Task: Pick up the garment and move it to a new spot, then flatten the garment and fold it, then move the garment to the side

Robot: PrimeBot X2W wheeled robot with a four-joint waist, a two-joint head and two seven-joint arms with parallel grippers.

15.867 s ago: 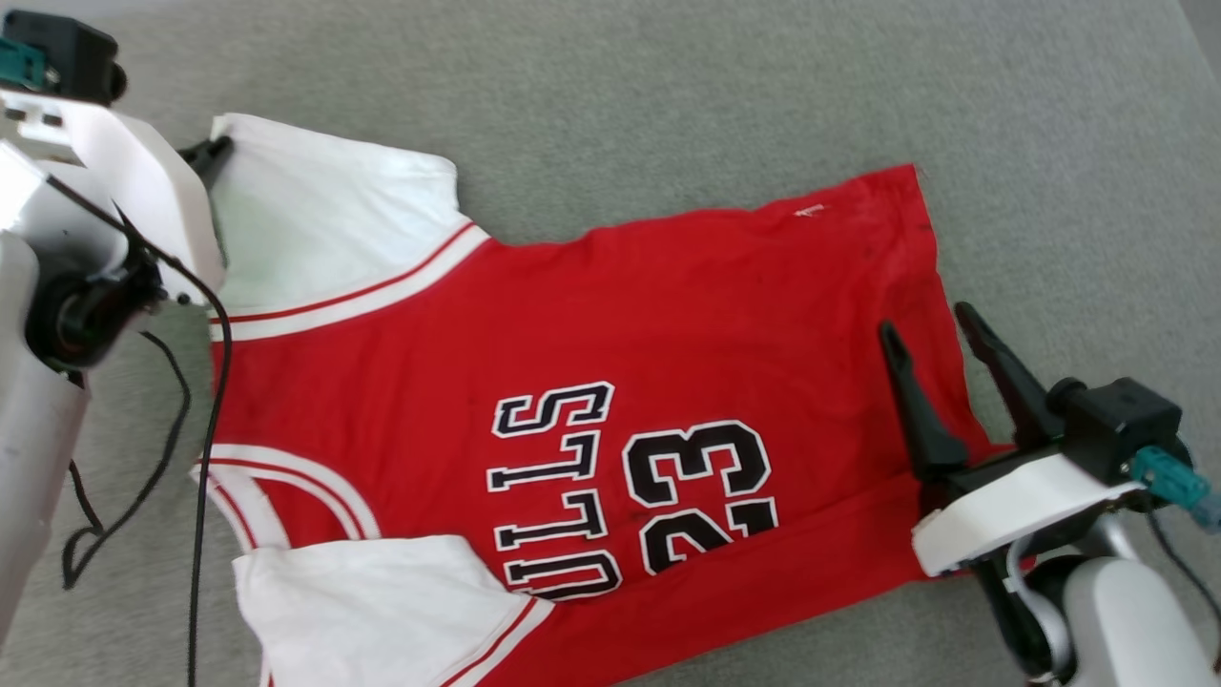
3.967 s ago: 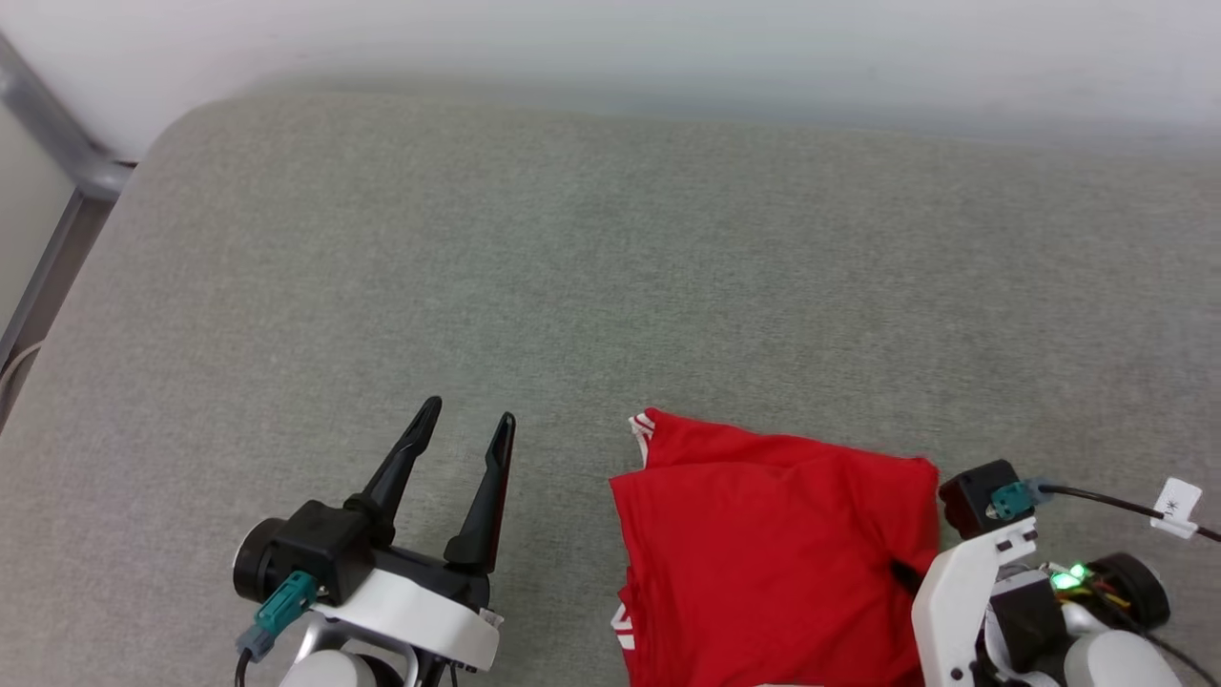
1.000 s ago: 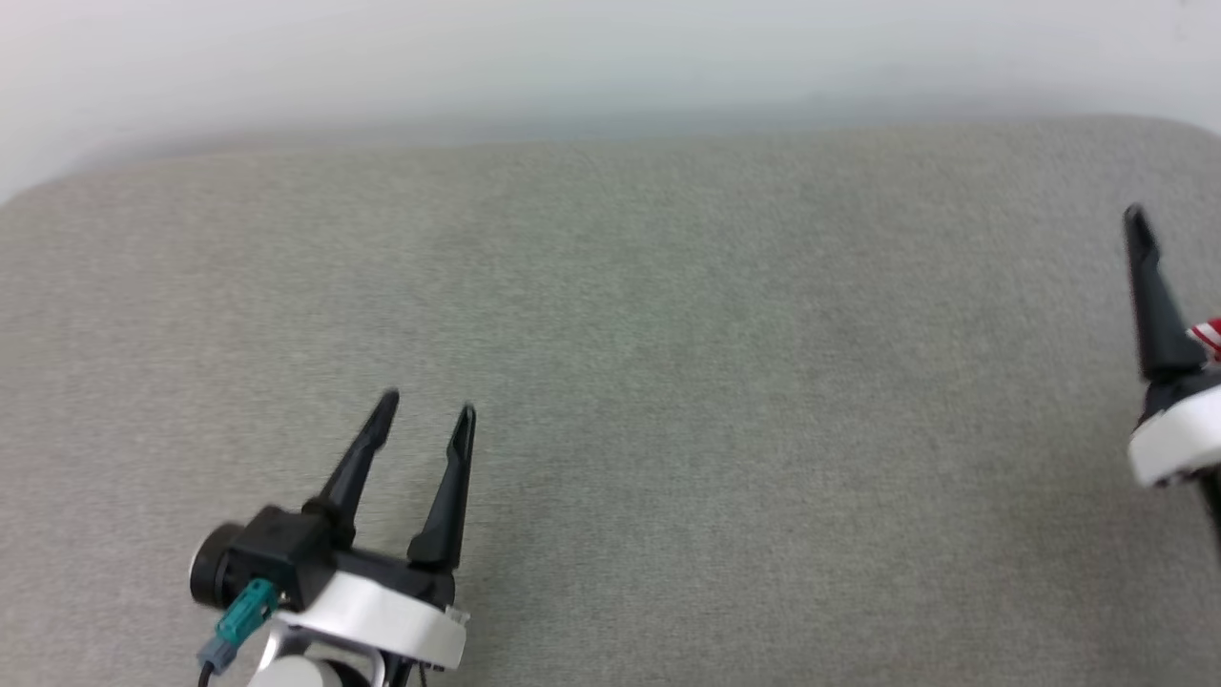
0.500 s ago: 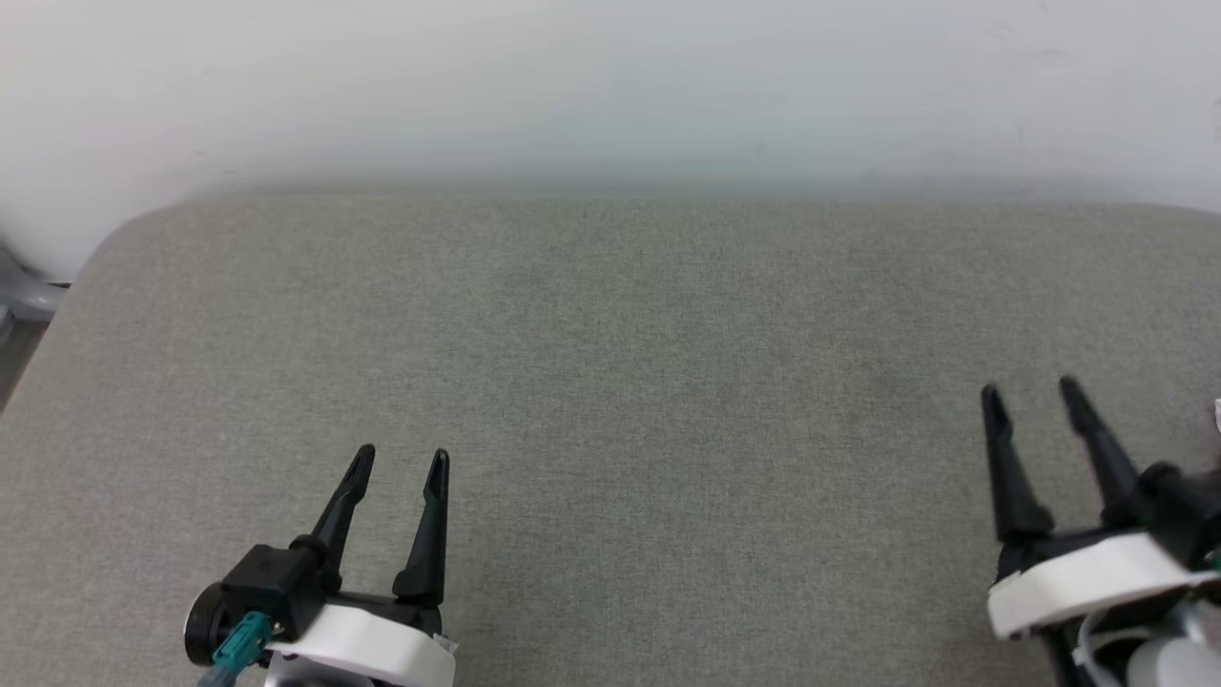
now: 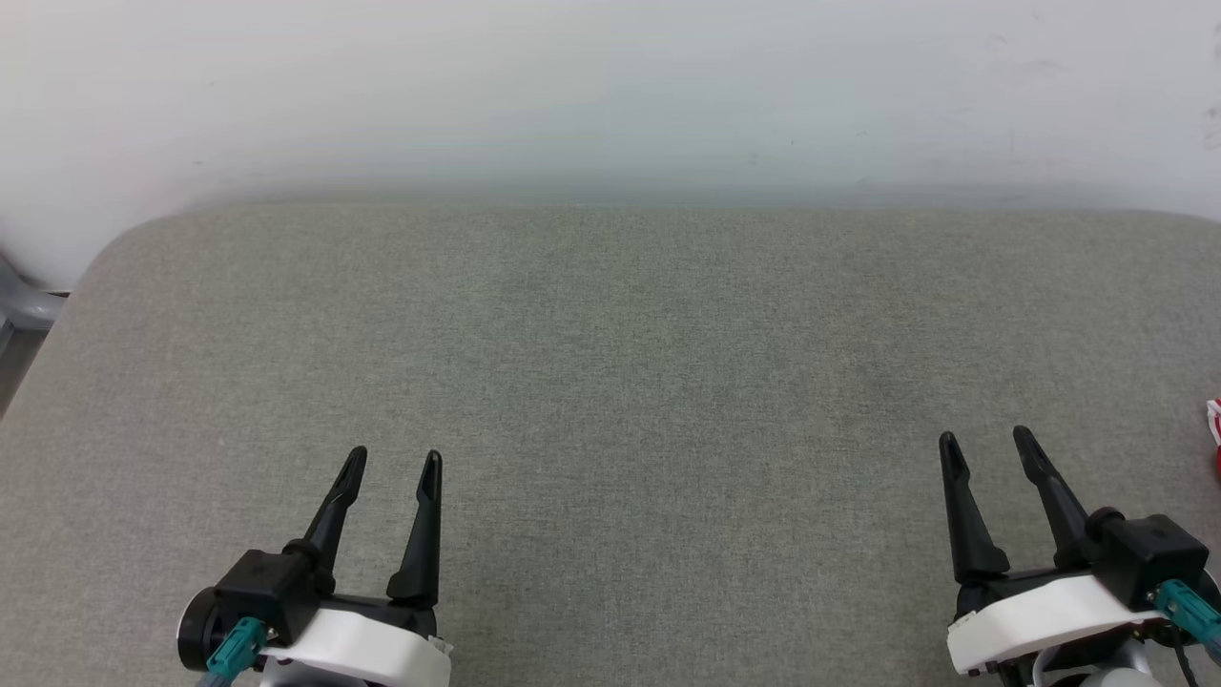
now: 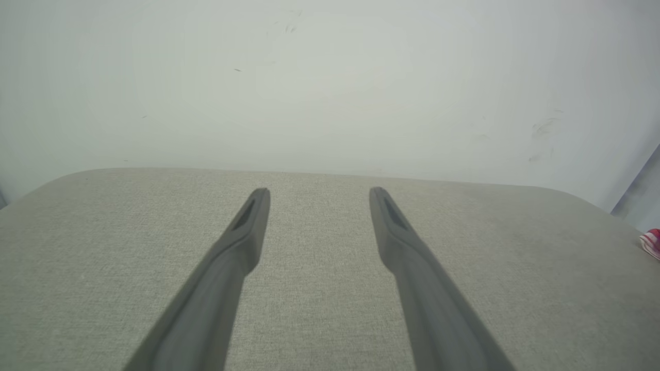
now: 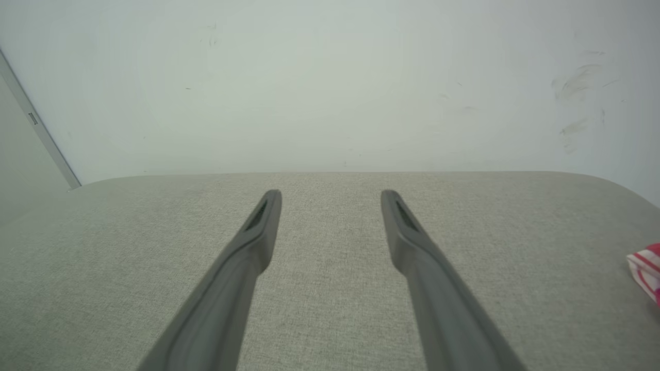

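Only a red-and-white striped edge of the garment (image 5: 1214, 434) peeks in at the head view's far right edge; the same bit of garment (image 6: 651, 242) lies at the right edge of the left wrist view, and of the right wrist view (image 7: 645, 269). My left gripper (image 5: 392, 464) hovers open at the lower left with nothing between its fingers. My right gripper (image 5: 987, 445) stands open at the lower right, empty, to the left of the garment's edge. In each wrist view the two fingers (image 6: 247, 226) (image 7: 260, 226) spread apart over bare grey fabric.
The grey fabric surface (image 5: 610, 363) stretches wide between and beyond both grippers. A white wall (image 5: 610, 86) rises right behind its far edge. A grey frame piece (image 5: 19, 305) stands off the rounded left corner.
The head camera has swung, so the surface sits more centred. My right gripper has risen and shifted a little; the left gripper has risen and moved far. Both are now open.
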